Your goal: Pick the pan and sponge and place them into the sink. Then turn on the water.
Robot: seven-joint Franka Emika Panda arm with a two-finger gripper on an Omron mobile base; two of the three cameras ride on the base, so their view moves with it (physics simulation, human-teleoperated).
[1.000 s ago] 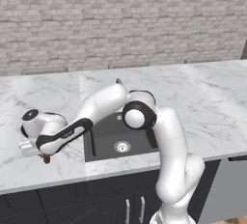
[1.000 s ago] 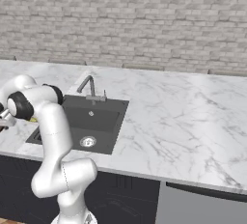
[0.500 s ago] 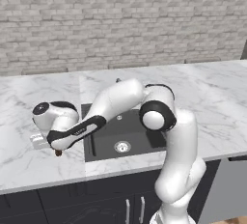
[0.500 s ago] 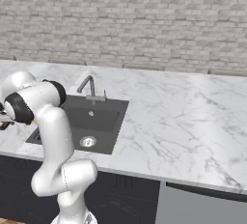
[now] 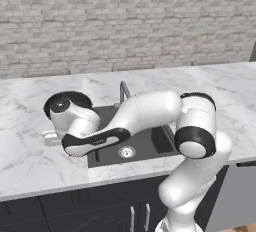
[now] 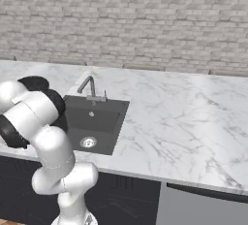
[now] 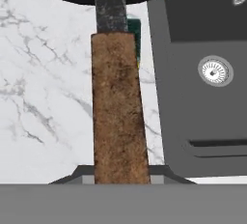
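Note:
The black pan [image 5: 75, 97] hangs over the marble just left of the sink [image 5: 150, 143], half hidden behind my wrist; its dark rim [image 6: 35, 81] also peeks out beyond my arm. In the hand view the pan's wooden handle [image 7: 118, 107] runs straight up from my gripper [image 7: 120, 174], which is shut on it. The sponge [image 7: 134, 34], green and yellow, peeks out from under the handle on the counter by the sink's left edge. The sink's silver drain [image 7: 215, 71] is to the right. From the left base view my gripper [image 5: 51, 137] is low over the counter.
The grey faucet [image 5: 123, 90] stands at the sink's back edge, close behind my forearm, and also appears as the bent faucet [image 6: 88, 86]. White marble counter [image 5: 30, 161] stretches left and right. A brick wall closes the back.
My arm has swung to the right, carrying the pan by its handle from the far left of the counter toward the sink's left edge.

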